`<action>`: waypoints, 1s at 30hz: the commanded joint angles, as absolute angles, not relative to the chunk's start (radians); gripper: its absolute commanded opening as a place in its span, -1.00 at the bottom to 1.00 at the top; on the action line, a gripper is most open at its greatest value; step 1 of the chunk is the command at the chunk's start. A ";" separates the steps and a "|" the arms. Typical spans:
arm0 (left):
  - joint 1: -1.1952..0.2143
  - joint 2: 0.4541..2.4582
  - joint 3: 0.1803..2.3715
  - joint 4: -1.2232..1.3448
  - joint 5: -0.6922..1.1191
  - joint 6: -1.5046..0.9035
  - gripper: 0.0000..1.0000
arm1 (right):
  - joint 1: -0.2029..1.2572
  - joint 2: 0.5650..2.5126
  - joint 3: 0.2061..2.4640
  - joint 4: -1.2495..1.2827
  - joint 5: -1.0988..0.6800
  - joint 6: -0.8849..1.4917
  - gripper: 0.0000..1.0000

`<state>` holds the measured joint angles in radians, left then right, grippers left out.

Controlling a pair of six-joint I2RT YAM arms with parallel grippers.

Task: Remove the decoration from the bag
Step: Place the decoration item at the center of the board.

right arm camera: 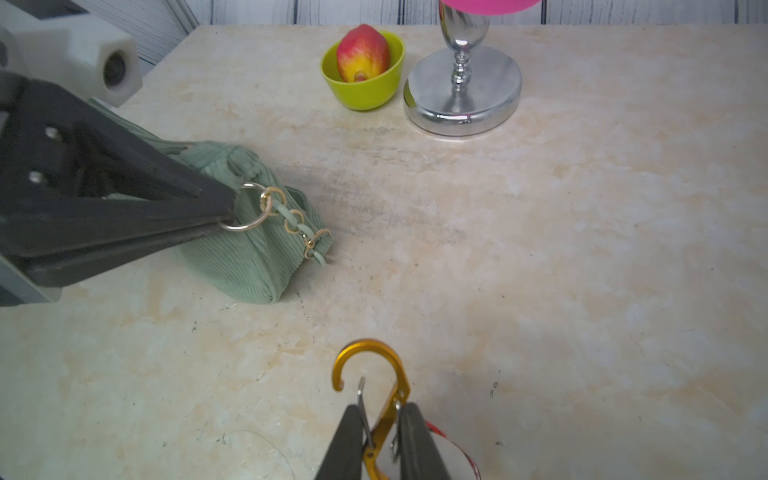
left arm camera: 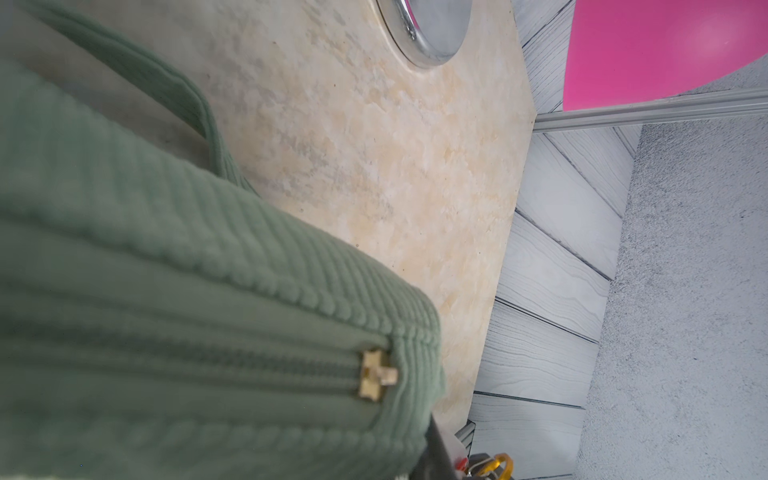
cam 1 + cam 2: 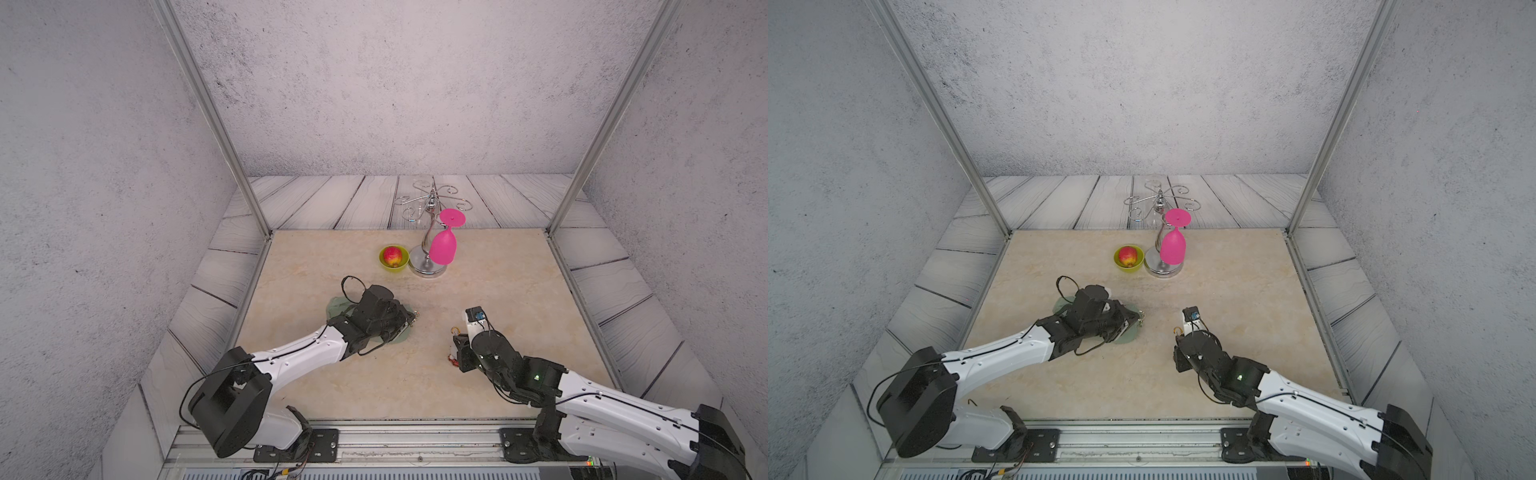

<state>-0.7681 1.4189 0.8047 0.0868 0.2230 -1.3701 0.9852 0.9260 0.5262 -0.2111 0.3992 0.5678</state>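
- Beige marble-look tabletop point(image 3: 332, 386) inside grey speckled walls point(image 3: 415, 83), in both top views. The left gripper point(image 3: 411, 321) sits low over the oblong sage-green ribbed fabric bag point(image 3: 337, 305). The right gripper point(image 3: 457, 340) holds the small white plush keychain decoration point(image 3: 451, 360) well apart from the bag, its orange-gold clasp point(image 3: 1177, 331) pointing away from the arm.
- Likely risk: the plush hangs under the right gripper, close to the tabletop, so lowering or sweeping sideways could drag or snag it.
- A lime-green plastic bowl point(image 3: 392, 269) with a red-yellow fruit point(image 3: 392, 255) and a chrome stand point(image 3: 428, 268) with a pink goblet point(image 3: 443, 248) hung upside down stand far back. They are clear of both arms.
- Left wrist view: the bag point(image 2: 166, 311) fills about the left half of the frame. Its zip is closed up to a gold zipper pull point(image 2: 376, 376), and its ribbed strap point(image 2: 174, 87) loops on the tabletop. The left gripper's jaws are not visible here. Such soft fabric could slide or lift if that arm pulls.
- Right wrist view: the left gripper point(image 1: 226, 214) is clenched on the bag's thin gold metal ring point(image 1: 245, 208), beside a chain point(image 1: 297, 220) of green and gold links. The right gripper point(image 1: 380, 409) is clenched on the clasp point(image 1: 374, 374), with the gate pushed inward and the hook free.
- Likely risk: the pinch on smooth metal is narrow, so the clasp could twist out. If swung back, the open hook could catch the chain again.
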 commanded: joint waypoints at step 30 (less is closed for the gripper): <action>-0.766 1.253 0.934 0.041 0.130 -1.204 0.99 | 0.734 1.463 0.733 0.077 0.258 0.547 -0.21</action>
<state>-0.7738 1.2919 0.9043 0.0628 0.1627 -1.2457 0.7433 1.4410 0.6952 0.0616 0.3035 0.5598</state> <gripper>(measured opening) 0.993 0.387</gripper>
